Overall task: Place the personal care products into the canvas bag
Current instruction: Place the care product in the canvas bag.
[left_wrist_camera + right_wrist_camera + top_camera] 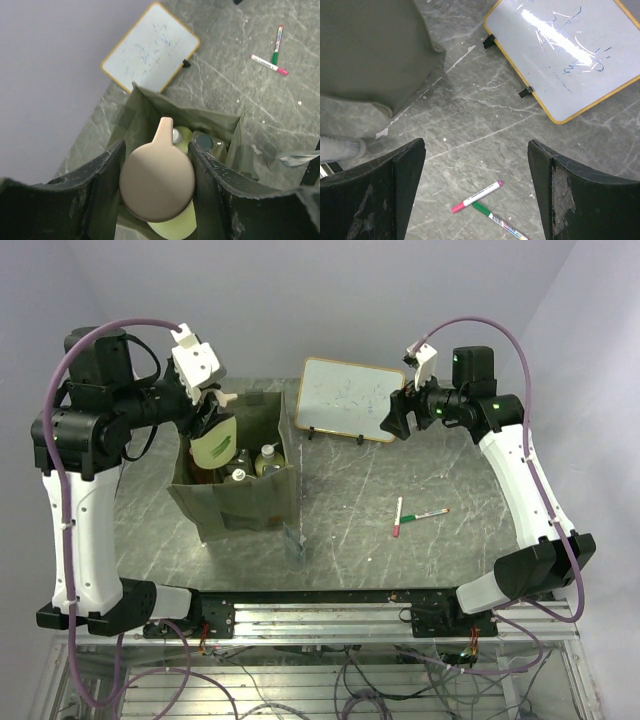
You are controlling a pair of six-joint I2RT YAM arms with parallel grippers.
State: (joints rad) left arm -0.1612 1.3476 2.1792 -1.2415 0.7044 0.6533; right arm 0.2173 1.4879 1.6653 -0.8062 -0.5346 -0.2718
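While my L arm (85, 490) hangs over the boxy olive-green canvas bag (245, 502), the L jaws are clamped on the pale green plastic bottle w/ the peach pump top (157, 182). The bottle is held at the bag's open mouth, near its left wall. From the L wrist cam I see the round peach pump head filling the gap btwn the two black fingers (102, 185), w/ the nozzle pointing toward the whiteboard side.

Under it, inside the bag, I can make out a yellowish bottle w/ a white cap (267, 454) and a clear bottle w/ a dark cap (240, 472), standing side by side. Whether more is in there I can't tell. The bag stands upright on the grey marbled surface (350, 490), left of centre.

My R arm (520, 480) hovers over the far right, R jaws wide apart w/ nothing btwn them, just beside the wood-framed whiteboard (350, 398) propped at the back.

A pink-capped marker pen (398, 517) and a green marker pen (431, 512) lie w/ their ends close together, well right of the bag. A small clear tube-like item (293, 540) lies on the surface just beside the bag's near right corner. What it is I can't tell.
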